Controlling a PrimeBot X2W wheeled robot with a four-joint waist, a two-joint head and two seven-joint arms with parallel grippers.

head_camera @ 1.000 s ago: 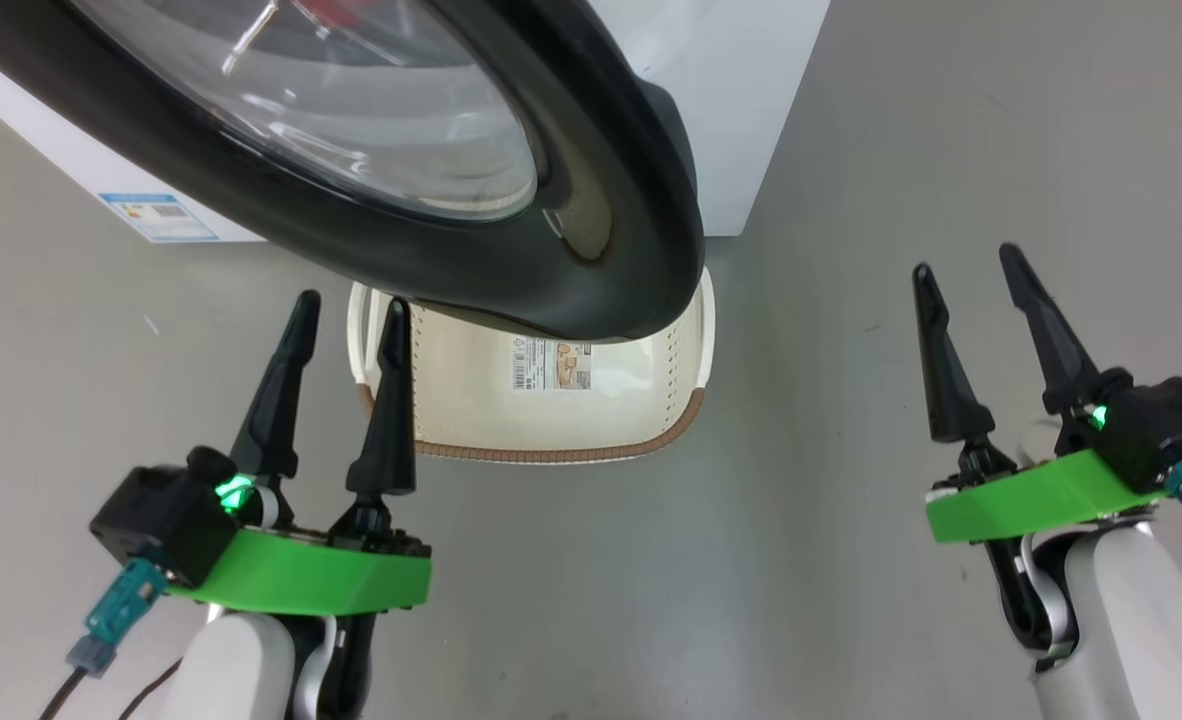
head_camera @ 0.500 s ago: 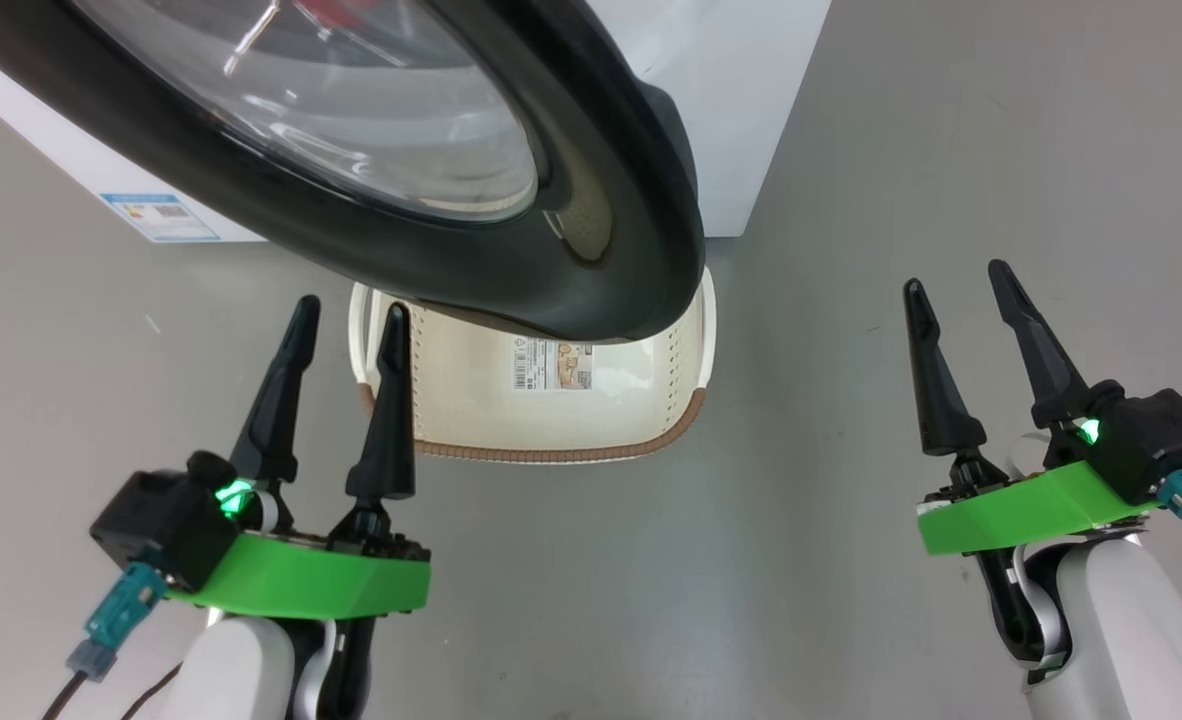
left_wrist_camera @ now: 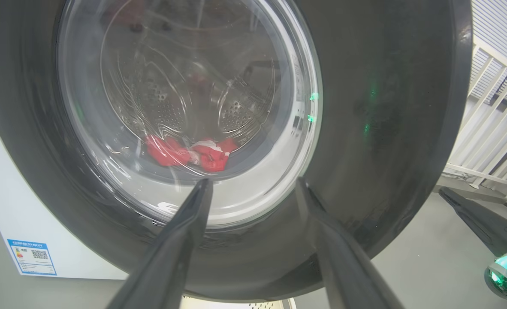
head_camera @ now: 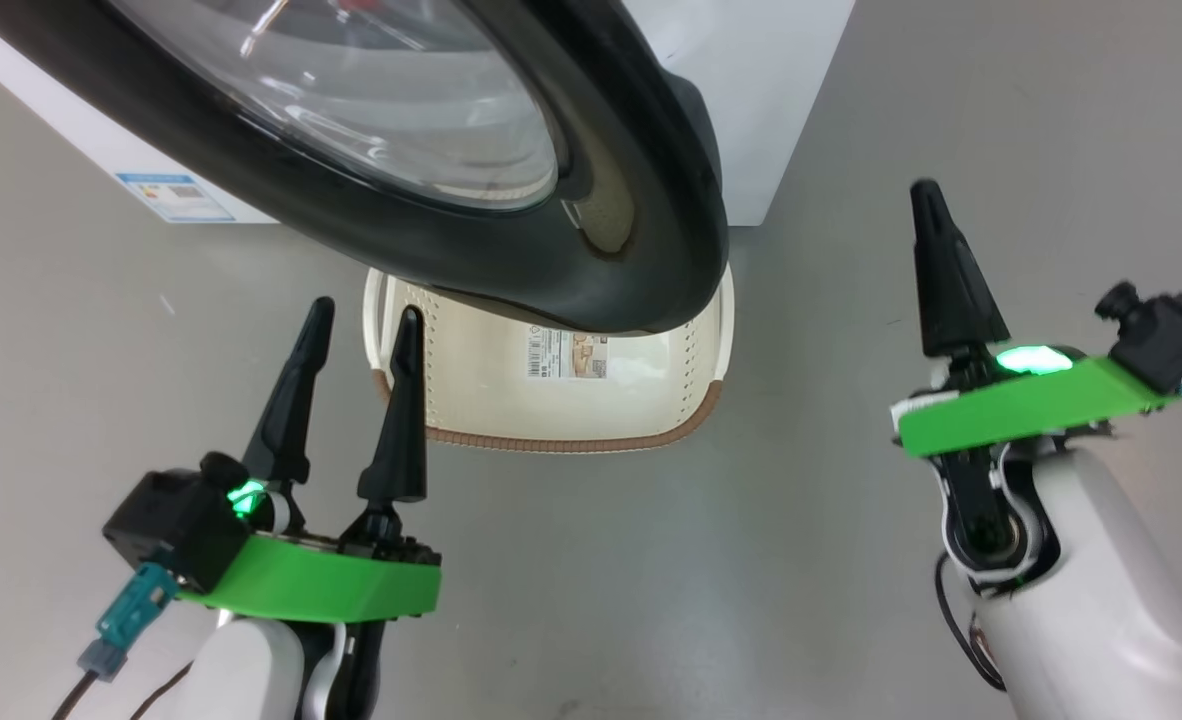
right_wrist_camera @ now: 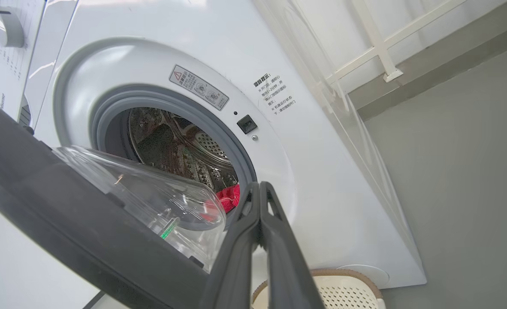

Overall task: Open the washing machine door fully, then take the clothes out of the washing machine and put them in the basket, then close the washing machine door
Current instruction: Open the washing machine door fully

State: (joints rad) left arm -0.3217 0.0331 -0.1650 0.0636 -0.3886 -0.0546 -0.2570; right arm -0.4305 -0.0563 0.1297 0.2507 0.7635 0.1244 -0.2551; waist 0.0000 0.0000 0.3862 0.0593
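Washing machine door [head_camera: 511, 265] ajar, upper left of head frame, overhanging basket [head_camera: 551, 410] at centre. Clothes [left_wrist_camera: 180, 152] inside drum [right_wrist_camera: 180, 146], centre of left wrist frame. Left gripper [head_camera: 366, 308] lower left, released; right gripper [head_camera: 927, 200] right edge, clenched empty.

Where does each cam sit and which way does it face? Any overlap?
Head view: on the head, looking down at the washing machine door partly hiding the basket; open left gripper, shut right gripper show.
Left wrist view: on that wrist, facing the door's glass, clothes behind it; own spread fingers show.
Right wrist view: on that wrist, facing the open drum of the washing machine; own closed fingers show.
Shared: both wrist views catch door and clothes.
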